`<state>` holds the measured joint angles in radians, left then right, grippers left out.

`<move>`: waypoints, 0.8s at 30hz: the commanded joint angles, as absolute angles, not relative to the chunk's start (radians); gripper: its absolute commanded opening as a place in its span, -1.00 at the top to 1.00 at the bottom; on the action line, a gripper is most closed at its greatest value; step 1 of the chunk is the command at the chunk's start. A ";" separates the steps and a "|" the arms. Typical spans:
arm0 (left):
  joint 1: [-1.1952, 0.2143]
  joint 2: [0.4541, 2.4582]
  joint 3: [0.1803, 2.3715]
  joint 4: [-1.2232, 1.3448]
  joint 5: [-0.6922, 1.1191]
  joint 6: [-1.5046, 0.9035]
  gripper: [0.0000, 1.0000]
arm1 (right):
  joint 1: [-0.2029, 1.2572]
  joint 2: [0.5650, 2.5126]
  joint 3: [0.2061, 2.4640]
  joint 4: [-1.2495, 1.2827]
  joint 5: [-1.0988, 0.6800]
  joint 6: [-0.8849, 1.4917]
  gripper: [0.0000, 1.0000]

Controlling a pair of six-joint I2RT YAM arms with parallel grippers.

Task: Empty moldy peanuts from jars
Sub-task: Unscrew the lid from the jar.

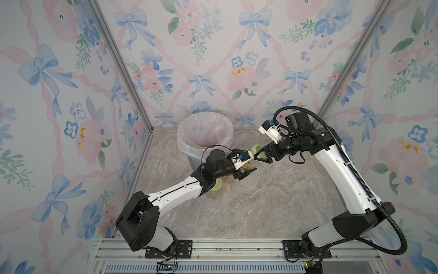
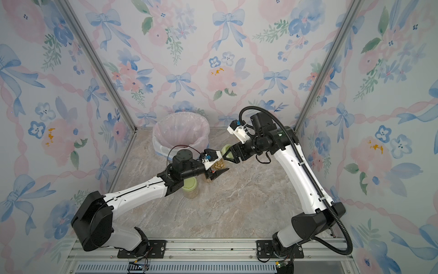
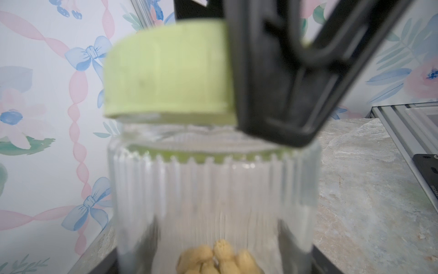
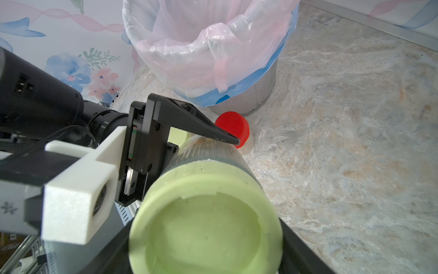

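My left gripper (image 1: 248, 164) (image 3: 218, 237) is shut on a clear ribbed jar (image 3: 213, 189) (image 4: 213, 151), held upright above the table. The moldy peanuts (image 3: 218, 258) (image 1: 247, 165) lie inside it. My right gripper (image 1: 258, 154) (image 4: 206, 237) is shut on this jar's pale green lid (image 3: 166, 71) (image 4: 206, 225) (image 2: 225, 150). The lid sits at the jar's mouth; whether it is still threaded on I cannot tell. A second jar with a green lid (image 1: 215, 187) (image 2: 189, 186) stands under my left arm. A red-lidded jar (image 4: 233, 127) (image 2: 208, 179) stands below my left gripper.
A grey mesh bin (image 4: 251, 99) lined with a pink bag (image 1: 227, 128) stands at the back, just behind the left gripper. Patterned walls close in three sides. The arms' mounting rail (image 1: 237, 246) runs along the front edge.
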<state>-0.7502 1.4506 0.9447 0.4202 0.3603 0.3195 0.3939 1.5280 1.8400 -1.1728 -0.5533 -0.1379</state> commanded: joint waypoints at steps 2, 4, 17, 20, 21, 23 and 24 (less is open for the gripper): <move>-0.769 1.441 0.961 0.393 0.443 0.366 1.00 | 0.360 1.485 1.835 -1.026 -0.577 -0.132 -0.53; -0.768 1.436 0.961 0.394 0.444 0.369 1.00 | 0.359 1.480 1.829 -1.023 -0.578 -0.132 -0.53; -0.759 1.427 0.969 0.397 0.494 0.350 1.00 | 0.355 1.463 1.820 -1.107 -0.622 -0.259 -0.53; -0.759 1.429 0.972 0.397 0.507 0.349 1.00 | 0.354 1.468 1.828 -1.135 -0.656 -0.313 -0.54; -0.758 1.431 0.973 0.397 0.510 0.346 1.00 | 0.355 1.472 1.835 -1.147 -0.662 -0.329 -0.54; -0.758 1.431 0.975 0.397 0.513 0.344 1.00 | 0.354 1.486 1.853 -1.174 -0.671 -0.352 -0.54; -0.758 1.431 0.974 0.397 0.514 0.345 1.00 | 0.355 1.496 1.866 -1.194 -0.672 -0.367 -0.54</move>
<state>-0.7517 1.4498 0.9474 0.4091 0.4240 0.3218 0.3668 1.5036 1.8145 -1.2102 -0.6189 -0.2813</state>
